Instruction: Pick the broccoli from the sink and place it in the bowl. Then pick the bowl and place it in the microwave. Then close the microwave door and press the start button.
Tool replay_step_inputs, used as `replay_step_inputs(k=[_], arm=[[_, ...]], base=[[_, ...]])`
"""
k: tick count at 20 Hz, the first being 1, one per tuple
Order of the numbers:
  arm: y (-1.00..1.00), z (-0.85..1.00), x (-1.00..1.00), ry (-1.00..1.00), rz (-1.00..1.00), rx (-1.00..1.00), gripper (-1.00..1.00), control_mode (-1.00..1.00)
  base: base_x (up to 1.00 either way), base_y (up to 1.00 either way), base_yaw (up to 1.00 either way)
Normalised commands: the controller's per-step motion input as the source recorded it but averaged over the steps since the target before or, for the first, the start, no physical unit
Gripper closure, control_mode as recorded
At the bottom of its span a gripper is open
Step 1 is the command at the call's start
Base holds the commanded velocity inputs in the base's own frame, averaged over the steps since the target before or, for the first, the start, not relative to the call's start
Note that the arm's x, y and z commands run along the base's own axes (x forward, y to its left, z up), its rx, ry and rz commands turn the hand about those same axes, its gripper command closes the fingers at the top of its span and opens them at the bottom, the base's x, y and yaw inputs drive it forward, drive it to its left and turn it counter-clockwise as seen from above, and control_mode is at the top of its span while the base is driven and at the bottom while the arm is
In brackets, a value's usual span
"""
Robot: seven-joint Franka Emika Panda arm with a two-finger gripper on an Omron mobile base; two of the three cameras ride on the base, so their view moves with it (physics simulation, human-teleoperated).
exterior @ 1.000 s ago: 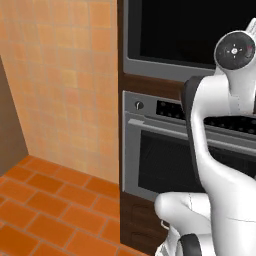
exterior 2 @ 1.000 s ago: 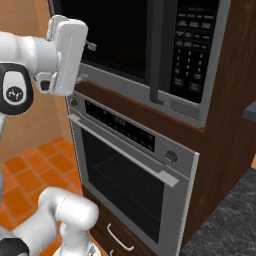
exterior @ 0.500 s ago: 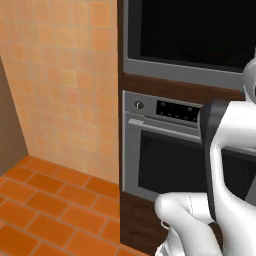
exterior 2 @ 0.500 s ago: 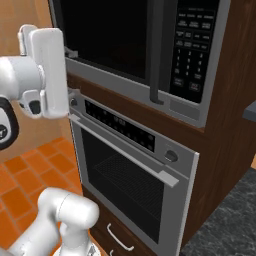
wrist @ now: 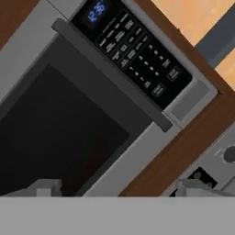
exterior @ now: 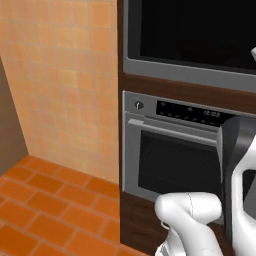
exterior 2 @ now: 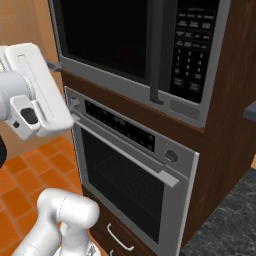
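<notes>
the microwave [exterior 2: 135,50] sits in the wood cabinet [exterior 2: 225,125] above the oven [exterior 2: 130,170]. the microwave door [exterior 2: 107,37] is closed, flush with its frame, beside the button panel [wrist: 133,50]. the gripper [wrist: 117,189] faces the microwave door, fingers [wrist: 43,187] wide apart and holding nothing.

one microwave [exterior 2: 135,50], one oven [exterior 2: 130,170], two drawers [exterior 2: 120,235]
</notes>
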Motion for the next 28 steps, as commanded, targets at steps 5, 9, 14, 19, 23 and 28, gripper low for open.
replay_step_inputs(k=[5,9,14,19,23,28], arm=[[0.00,0.00,-0.06,0.21,0.05,-0.54,1.00,-1.00],[-0.15,0.00,0.00,0.13,0.07,-0.42,1.00,-1.00],[-0.29,0.00,-0.19,0.15,0.05,-0.36,1.00,-1.00],[-0.27,0.00,-0.17,0.19,0.00,-0.17,1.00,-1.00],[-0.50,-0.21,0.00,-0.05,-0.05,0.03,1.00,-1.00],[-0.42,-0.32,0.00,-0.02,-0.06,0.00,1.00,-1.00]], base=[[0.00,0.00,0.00],[0.00,0.00,0.00],[0.00,0.00,0.00],[0.00,0.00,0.00],[0.00,0.00,0.00],[0.00,0.00,0.00]])
